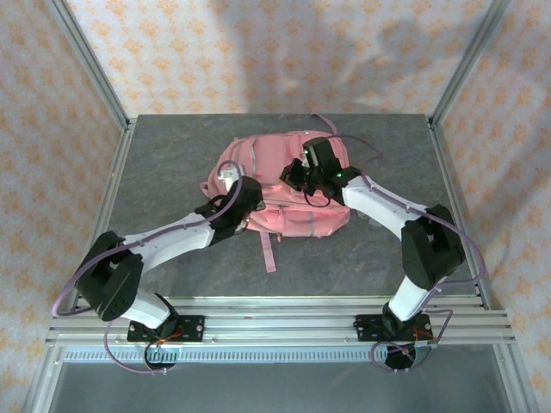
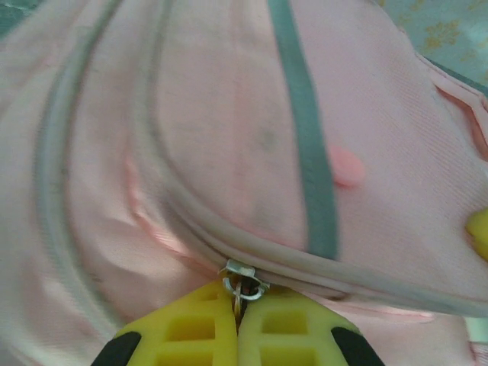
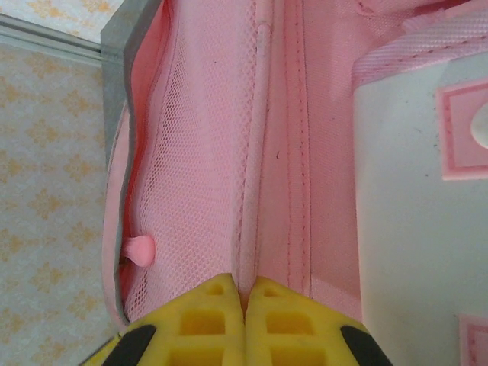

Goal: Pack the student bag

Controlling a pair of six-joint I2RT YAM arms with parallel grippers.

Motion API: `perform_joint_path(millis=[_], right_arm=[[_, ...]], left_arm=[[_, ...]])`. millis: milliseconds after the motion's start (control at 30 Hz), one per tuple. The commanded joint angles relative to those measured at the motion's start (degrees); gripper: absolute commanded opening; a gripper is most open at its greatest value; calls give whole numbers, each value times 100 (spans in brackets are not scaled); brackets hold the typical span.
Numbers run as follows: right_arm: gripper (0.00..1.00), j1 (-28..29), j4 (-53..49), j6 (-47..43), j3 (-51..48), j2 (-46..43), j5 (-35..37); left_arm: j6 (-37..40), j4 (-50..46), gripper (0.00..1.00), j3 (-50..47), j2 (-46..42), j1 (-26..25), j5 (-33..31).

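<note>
While the pink backpack (image 1: 288, 215) lies flat mid grey table (image 1: 172, 155), between both arms, left fingers (image 2: 245, 305) pinched shut on its metal zipper pull (image 2: 242, 284), right fingers (image 3: 248, 293) pressed together on pink piping (image 3: 255, 152), mesh panel (image 3: 198, 168) just beside

looks like a robotics lab test cell tbh: grey slate-look tabletop (image 1: 172, 155) boxed in by silver aluminium extrusion posts (image 1: 90, 64), cream cloth backdrop with orange floral print (image 1: 258, 52) hung around it
</note>
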Motion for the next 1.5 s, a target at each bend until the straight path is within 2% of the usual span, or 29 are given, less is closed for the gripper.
perform_joint_path(millis=[0, 167, 433, 600, 767, 933, 1100, 1200, 1300, 1467], right_arm=[[0, -58, 448, -210, 106, -554, -158], [0, -59, 466, -205, 31, -533, -132], [0, -68, 387, -289, -17, -529, -39], [0, -76, 350, -343, -26, -508, 24], [0, -75, 341, -408, -68, -454, 40], [0, -77, 87, -744, 229, -53, -163], [0, -162, -289, -1134, 747, 450, 263], [0, -217, -487, -1286, 1072, 662, 609], [0, -243, -698, -1420, 1284, 787, 887], [0, -244, -755, -1512, 984, 671, 1131]], left_arm=[[493, -462, 0, -241, -313, 370, 405], [732, -792, 0, -234, -345, 613, 503], [768, -1044, 0, -243, -227, 810, 21], [982, -1655, 0, 31, -105, 832, -756], [1243, -2003, 0, 164, -159, 869, -1069], [1494, -1987, 0, 56, -317, 780, -42], [1408, -1787, 0, -143, -500, 385, 1102], [1305, -1680, 0, -66, -372, 12, 1439], [1272, -1924, 0, 175, -107, -115, 1200], [1313, -2625, 0, 439, 173, 1, -4]])
